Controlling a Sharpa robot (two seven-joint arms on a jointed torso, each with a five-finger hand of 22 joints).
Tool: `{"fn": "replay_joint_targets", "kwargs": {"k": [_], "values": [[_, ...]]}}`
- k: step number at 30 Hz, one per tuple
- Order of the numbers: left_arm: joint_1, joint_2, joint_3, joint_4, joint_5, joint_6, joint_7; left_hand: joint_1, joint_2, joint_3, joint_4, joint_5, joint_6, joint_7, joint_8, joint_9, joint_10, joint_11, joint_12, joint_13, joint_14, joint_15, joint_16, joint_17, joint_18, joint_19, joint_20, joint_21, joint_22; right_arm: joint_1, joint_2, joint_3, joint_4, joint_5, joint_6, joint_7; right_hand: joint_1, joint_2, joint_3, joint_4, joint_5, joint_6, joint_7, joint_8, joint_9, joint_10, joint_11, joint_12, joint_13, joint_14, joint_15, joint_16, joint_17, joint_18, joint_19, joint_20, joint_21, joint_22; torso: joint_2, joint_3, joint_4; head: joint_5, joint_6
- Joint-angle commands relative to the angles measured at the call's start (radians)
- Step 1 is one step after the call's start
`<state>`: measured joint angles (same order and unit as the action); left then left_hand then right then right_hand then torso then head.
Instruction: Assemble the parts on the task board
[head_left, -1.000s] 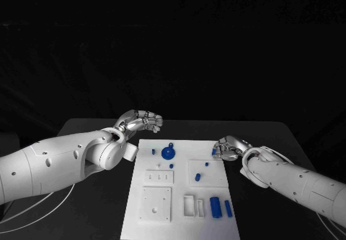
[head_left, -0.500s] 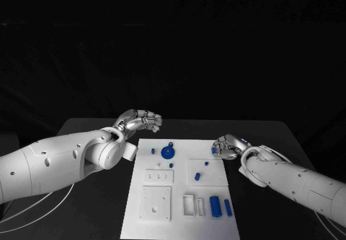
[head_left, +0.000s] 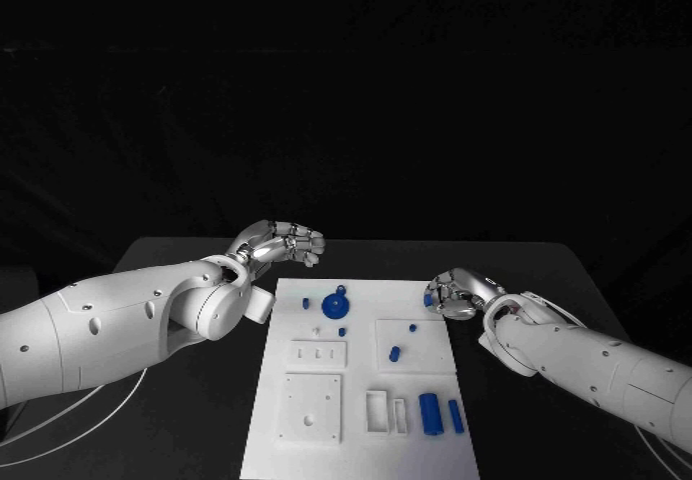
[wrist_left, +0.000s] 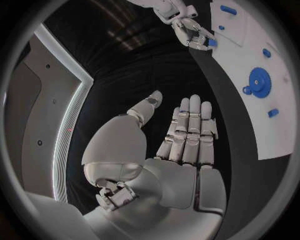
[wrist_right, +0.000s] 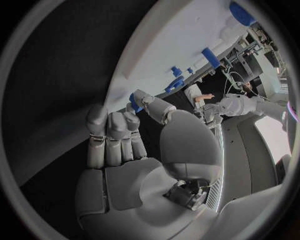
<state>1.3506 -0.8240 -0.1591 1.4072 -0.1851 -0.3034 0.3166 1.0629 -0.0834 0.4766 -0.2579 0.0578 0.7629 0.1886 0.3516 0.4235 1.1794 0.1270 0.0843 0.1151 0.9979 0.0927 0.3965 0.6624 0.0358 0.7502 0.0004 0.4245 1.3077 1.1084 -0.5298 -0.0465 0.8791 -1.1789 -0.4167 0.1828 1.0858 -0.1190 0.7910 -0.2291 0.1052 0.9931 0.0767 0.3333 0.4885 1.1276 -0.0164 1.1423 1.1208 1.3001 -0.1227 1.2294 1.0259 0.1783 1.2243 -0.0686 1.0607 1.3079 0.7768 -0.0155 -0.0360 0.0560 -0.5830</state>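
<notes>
The white task board (head_left: 368, 400) lies in the middle of the table. On it are a blue gear (head_left: 336, 305) (wrist_left: 259, 82), small blue pegs (head_left: 395, 352) and two blue cylinders (head_left: 430, 410) near its front. My right hand (head_left: 462, 293) (wrist_right: 134, 150) sits at the board's far right corner. Its thumb and fingers pinch a small blue part (head_left: 430, 298) (wrist_left: 211, 43) (wrist_right: 133, 103). My left hand (head_left: 283, 243) (wrist_left: 181, 145) hovers over the table beyond the board's far left corner. It holds nothing, with its fingers side by side and the thumb apart.
White raised blocks (head_left: 313, 405) and slotted holders (head_left: 385, 410) stand on the board's front half. Black table (head_left: 188, 420) runs along both sides of the board, under my arms. White cables (head_left: 58, 415) trail beneath the left arm.
</notes>
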Motion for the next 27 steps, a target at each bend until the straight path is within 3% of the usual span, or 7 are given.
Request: {"fn": "replay_joint_targets", "kwargs": {"k": [1,4,6,15,18,27], "values": [[0.001,0.002,0.001,0.003,-0.056,0.032,-0.047,-0.021,-0.006,-0.005,0.014,-0.007,0.019,-0.005,0.008,0.004,0.028,-0.01,0.013,0.009,0.028,-0.011,0.021,0.013,0.019,0.02,-0.012,0.015,0.022,0.016,-0.008,0.0,0.034,-0.04,-0.02,-0.033,-0.013,-0.001,0.001,-0.004,0.008,0.037,0.013,0.013,0.033,0.006,-0.005,-0.001,0.0,0.004,-0.005,-0.002,0.001,0.083,0.011,-0.001,0.005,0.015,-0.001,-0.0003,-0.0015,0.001,0.004],[0.001,0.006,0.001,-0.002,-0.076,0.036,-0.077,-0.05,-0.01,-0.019,0.034,-0.007,0.046,-0.016,0.019,0.011,0.072,-0.032,0.036,0.028,0.064,-0.034,0.06,0.039,0.022,0.051,-0.03,0.042,0.024,0.03,-0.021,0.001,0.071,-0.065,-0.019,-0.06,-0.017,-0.003,-0.002,-0.007,0.011,0.041,0.012,0.014,0.036,0.009,-0.006,0.0,0.001,0.006,-0.006,-0.001,0.002,0.083,0.014,-0.002,0.006,0.015,-0.003,0.0006,-0.0021,0.001,0.009],[0.001,0.012,0.001,-0.009,-0.089,0.047,-0.116,-0.069,-0.011,-0.03,0.047,-0.009,0.076,-0.029,0.03,0.017,0.125,-0.059,0.066,0.052,0.102,-0.06,0.111,0.07,0.026,0.084,-0.049,0.074,0.026,0.044,-0.032,0.001,0.106,-0.097,-0.001,-0.095,-0.017,-0.003,-0.002,-0.009,0.014,0.042,0.011,0.015,0.037,0.012,-0.007,0.001,0.001,0.007,-0.007,0.0,0.003,0.083,0.017,-0.003,0.007,0.014,-0.006,0.0006,-0.0048,0.001,0.013],[0.001,0.024,0.001,-0.006,-0.16,0.092,-0.245,-0.129,-0.004,-0.06,0.077,-0.008,0.147,-0.069,0.037,0.027,0.246,-0.116,0.156,0.152,0.172,-0.134,0.291,0.172,0.034,0.168,-0.111,0.204,0.026,0.087,-0.06,0.001,0.225,-0.204,0.072,-0.181,-0.018,-0.003,-0.002,-0.012,0.019,0.044,0.01,0.015,0.039,0.014,-0.008,0.001,0.0,0.009,-0.008,0.002,0.004,0.083,0.02,-0.004,0.008,0.014,-0.031,0.0014,-0.019,0.008,0.016],[0.002,0.029,0.001,0.009,-0.173,0.088,-0.292,-0.144,-0.004,-0.061,0.084,-0.008,0.152,-0.074,0.026,0.026,0.251,-0.122,0.189,0.195,0.173,-0.148,0.336,0.191,0.032,0.174,-0.129,0.243,0.025,0.097,-0.063,0.001,0.269,-0.236,0.081,-0.207,-0.018,-0.003,-0.002,-0.013,0.019,0.045,0.01,0.015,0.039,0.015,-0.008,0.001,0.0,0.009,-0.008,0.002,0.004,0.083,0.021,-0.004,0.008,0.014,-0.043,0.0026,-0.0225,0.015,0.016],[0.002,0.064,-0.004,0.045,-0.181,0.072,-0.387,-0.161,-0.018,-0.054,0.092,-0.009,0.123,-0.066,-0.01,0.019,0.219,-0.116,0.226,0.262,0.158,-0.153,0.374,0.189,0.02,0.16,-0.147,0.28,0.021,0.113,-0.063,0.001,0.378,-0.293,0.088,-0.279,-0.019,-0.004,-0.001,-0.014,0.018,0.047,0.009,0.016,0.041,0.017,-0.009,0.002,0.0,0.01,-0.009,0.003,0.005,0.083,0.023,-0.005,0.008,0.013,-0.069,0.0031,-0.0263,0.029,0.01]]}}
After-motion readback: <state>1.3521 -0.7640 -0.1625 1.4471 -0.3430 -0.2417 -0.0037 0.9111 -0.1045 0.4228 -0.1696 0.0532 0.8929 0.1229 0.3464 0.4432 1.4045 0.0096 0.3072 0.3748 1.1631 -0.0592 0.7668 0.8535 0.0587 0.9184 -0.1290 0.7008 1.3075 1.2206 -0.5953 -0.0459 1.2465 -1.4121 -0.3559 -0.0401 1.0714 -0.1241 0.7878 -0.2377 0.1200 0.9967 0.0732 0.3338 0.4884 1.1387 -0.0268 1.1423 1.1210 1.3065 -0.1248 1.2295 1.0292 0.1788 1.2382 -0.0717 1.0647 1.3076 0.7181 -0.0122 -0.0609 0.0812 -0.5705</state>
